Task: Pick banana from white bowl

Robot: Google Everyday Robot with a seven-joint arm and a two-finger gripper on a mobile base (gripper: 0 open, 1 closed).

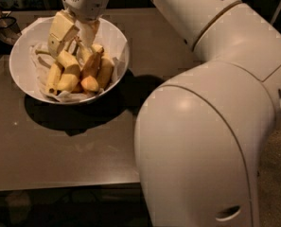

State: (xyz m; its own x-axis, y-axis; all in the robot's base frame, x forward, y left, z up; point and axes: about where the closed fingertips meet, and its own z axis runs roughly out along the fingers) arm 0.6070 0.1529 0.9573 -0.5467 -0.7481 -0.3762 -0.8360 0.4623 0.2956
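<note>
Both pincer point(74, 45) fingers point(62, 31) spread wide, tips near banana point(66, 66) in white bowl point(18, 60).

Your gripper point(76, 38) sat over the white bowl point(12, 63), at its far side, just above the bananas point(78, 70). The rim lay below it. The bananas lay packed, touching, with no gap to slip between. Open table point(59, 150) lay in front of the bowl. Your own arm point(201, 141) blocked the right.
</note>
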